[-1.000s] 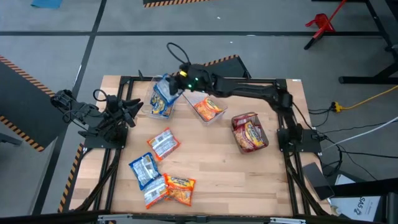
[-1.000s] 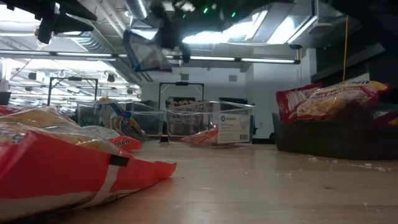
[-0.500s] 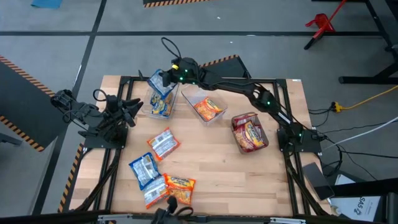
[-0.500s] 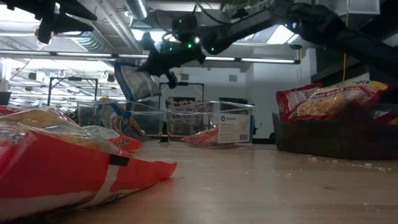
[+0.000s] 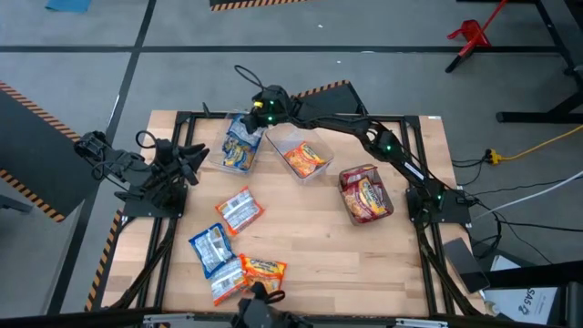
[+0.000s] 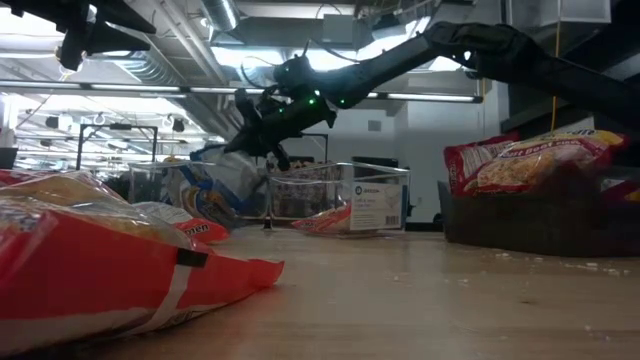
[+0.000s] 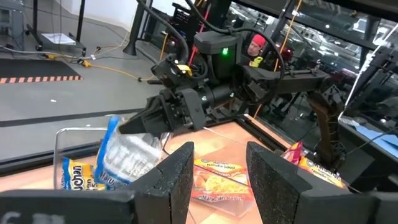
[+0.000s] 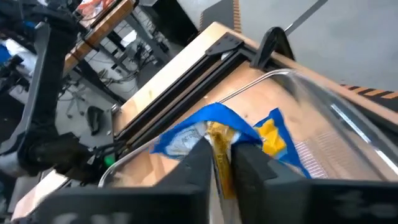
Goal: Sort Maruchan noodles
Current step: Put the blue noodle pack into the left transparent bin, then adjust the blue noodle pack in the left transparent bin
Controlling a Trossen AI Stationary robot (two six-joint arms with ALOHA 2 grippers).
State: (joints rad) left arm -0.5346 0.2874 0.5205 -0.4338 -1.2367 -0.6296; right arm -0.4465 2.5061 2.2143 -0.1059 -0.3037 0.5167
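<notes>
Right gripper point(image 5: 248, 121): reached across to the far-left clear bin point(image 5: 215, 157), fingers pinched on the top edge of a blue-and-white packet point(image 5: 240, 137) that hung down into that bin; wrist view showed the 2 fingers point(image 8: 200, 158) close together with the wrapper point(image 8: 214, 140) between them. Release judged not yet made.

Left gripper point(image 5: 194, 157): parked at the left table edge, just beside the same bin, fingers point(image 7: 178, 168) apart, holding nothing.

Sorted so far, as judged from the high view:
- Far-left clear bin: blue-and-white packets, the held one among them.
- Middle clear bin point(image 5: 281, 138): 1 orange-yellow packet point(image 5: 304, 160) visible.
- Dark bin point(image 5: 357, 211) on the right: red-brown packets point(image 5: 367, 193), count not clear.

Outstanding, loose on the table point(image 5: 328, 260):
- 1 packet point(image 5: 240, 210) near the table's middle-left, pale with orange edges.
- 1 blue-and-white packet and 1 pale one with orange edges nearer the front, 1 partly under the other.
- 1 orange-yellow packet point(image 5: 263, 274) touching them at the front edge.

Progress estimate: more than half done; 4 packets left after this drop.
</notes>
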